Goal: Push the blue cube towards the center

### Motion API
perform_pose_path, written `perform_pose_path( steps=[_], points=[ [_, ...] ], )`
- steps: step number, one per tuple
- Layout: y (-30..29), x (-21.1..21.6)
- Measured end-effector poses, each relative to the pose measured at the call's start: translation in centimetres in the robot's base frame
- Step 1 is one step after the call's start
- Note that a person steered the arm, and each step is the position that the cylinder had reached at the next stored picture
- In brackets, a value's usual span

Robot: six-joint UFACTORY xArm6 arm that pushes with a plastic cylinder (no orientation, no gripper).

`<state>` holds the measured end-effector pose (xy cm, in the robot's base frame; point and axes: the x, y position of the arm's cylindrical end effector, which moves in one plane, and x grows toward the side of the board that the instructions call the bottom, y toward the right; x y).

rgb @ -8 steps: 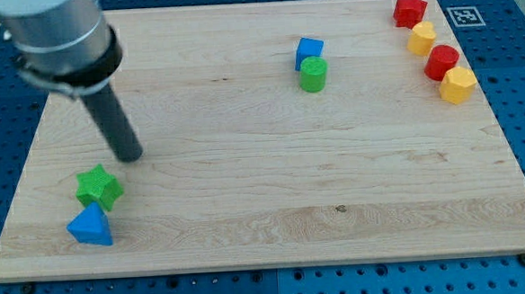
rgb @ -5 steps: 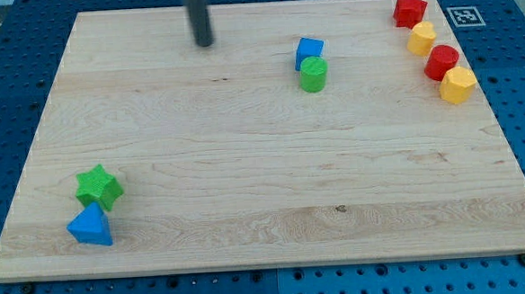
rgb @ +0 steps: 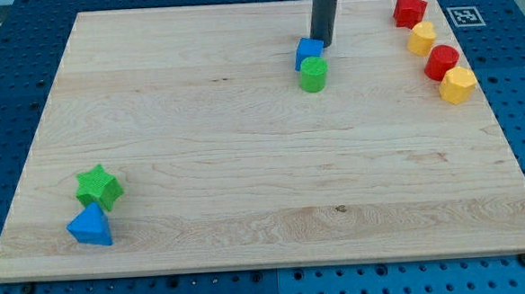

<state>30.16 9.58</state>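
Note:
The blue cube (rgb: 308,51) sits on the wooden board (rgb: 245,148) above the board's middle, toward the view's top. A green cylinder (rgb: 313,74) touches it just below. My tip (rgb: 322,40) stands right behind the blue cube, at its upper right corner, touching or nearly touching it. The dark rod rises from there out of the view's top.
A red star (rgb: 409,10), a yellow block (rgb: 421,38), a red block (rgb: 441,62) and a yellow block (rgb: 458,84) line the view's upper right. A green star (rgb: 98,186) and a blue triangular block (rgb: 90,226) lie at the lower left.
My tip has swept from the left side, past the upper middle, rightward to just behind the blue cube. No block has moved.

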Motion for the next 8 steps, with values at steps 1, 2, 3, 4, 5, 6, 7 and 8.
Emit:
perform_pose_path(
  steps=[1,2,3,4,5,6,7,8],
  points=[
    [0.0,1.9],
    [-0.9,2.1],
    [-1.3,2.8],
    [-2.4,4.0],
    [-5.1,4.2],
    [-8.3,5.3],
    [-10.6,8.0],
    [-12.9,11.5]
  ],
)
